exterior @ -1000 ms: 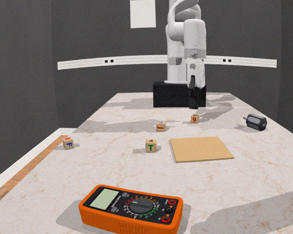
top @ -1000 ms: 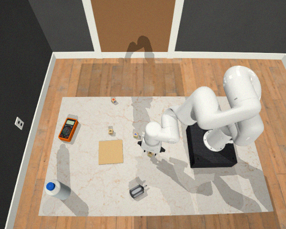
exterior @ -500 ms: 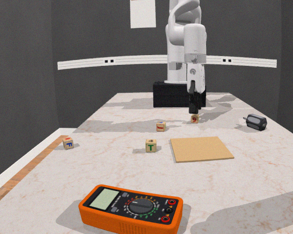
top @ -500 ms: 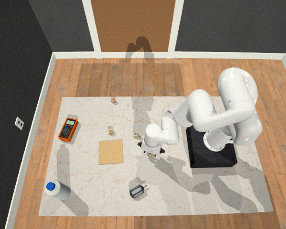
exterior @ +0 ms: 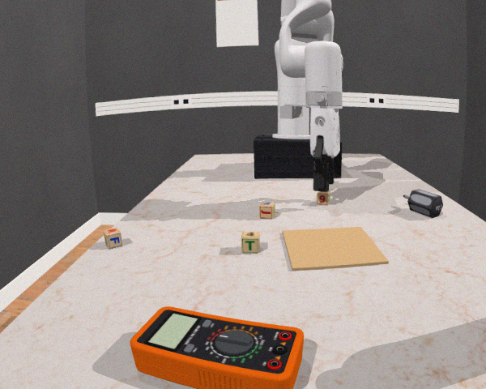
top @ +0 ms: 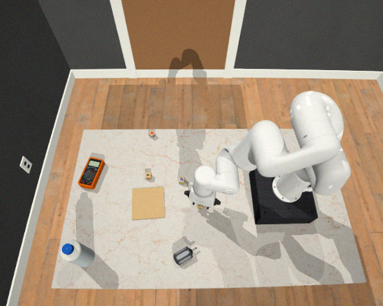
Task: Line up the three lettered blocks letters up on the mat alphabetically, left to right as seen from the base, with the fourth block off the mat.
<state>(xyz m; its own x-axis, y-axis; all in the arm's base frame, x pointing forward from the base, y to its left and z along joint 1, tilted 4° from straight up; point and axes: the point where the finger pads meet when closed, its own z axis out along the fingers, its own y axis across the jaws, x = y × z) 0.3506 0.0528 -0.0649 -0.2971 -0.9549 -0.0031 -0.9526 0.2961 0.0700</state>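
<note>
The tan mat (top: 148, 202) lies flat on the marble table top and also shows in the exterior view (exterior: 333, 246). Nothing rests on it. My gripper (exterior: 321, 186) points straight down, open, with its fingertips just above a wooden block with a red 9 on its side (exterior: 322, 198). From above, my wrist hides most of that block (top: 202, 206). A second block (exterior: 266, 209) stands left of it. A block with a green T on its side (exterior: 250, 241) stands just off the mat's edge. A block with a blue F on its side (exterior: 112, 238) stands alone near the table's edge.
An orange multimeter (exterior: 218, 347) lies near the table's end. A black plug adapter (exterior: 424, 203) lies on the far side of the mat. A white bottle with a blue cap (top: 76, 252) stands at a table corner. My black base (top: 284, 201) sits behind the gripper.
</note>
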